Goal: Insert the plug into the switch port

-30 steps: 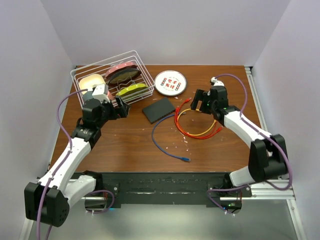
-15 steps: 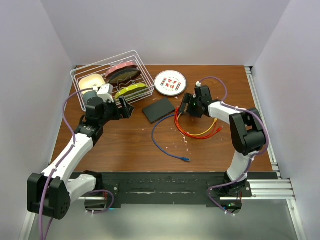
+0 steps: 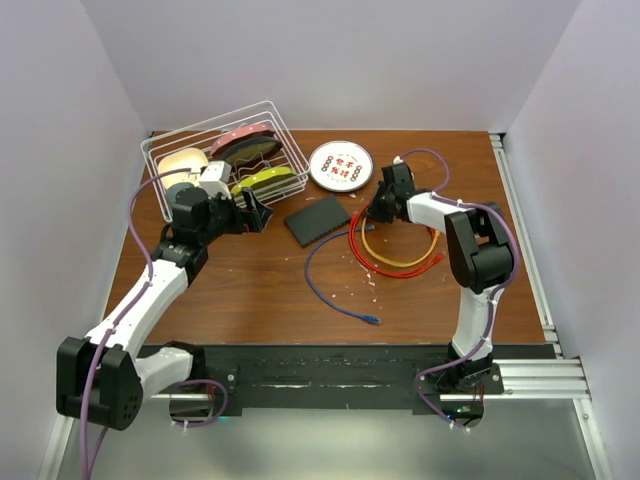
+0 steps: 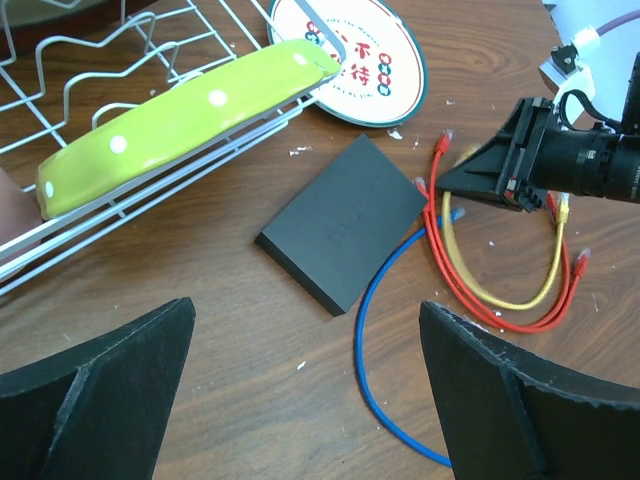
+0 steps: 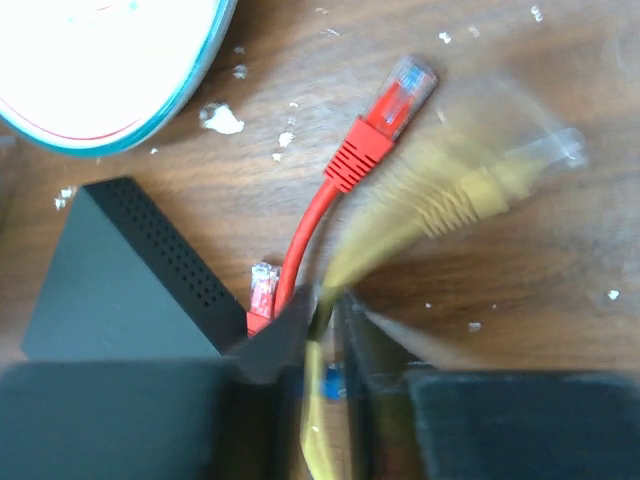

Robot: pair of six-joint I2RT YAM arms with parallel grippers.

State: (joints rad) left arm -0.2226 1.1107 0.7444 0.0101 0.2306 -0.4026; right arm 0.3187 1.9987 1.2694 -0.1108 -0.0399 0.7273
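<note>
Right jaws clenched on the yellow cable [image 5: 318, 440], pinching it just behind its plug [image 5: 470, 185], which shows only as a blur! The red cable [image 5: 345, 165] lies right alongside. The switch [image 4: 345, 220] sits flat on the surface [image 3: 260, 290], just beside those jaws, with the white plate [image 4: 365, 60] behind it. Left jaws gape wide with nothing between them, left of the switch by the wire rack [image 3: 215, 150].
</note>
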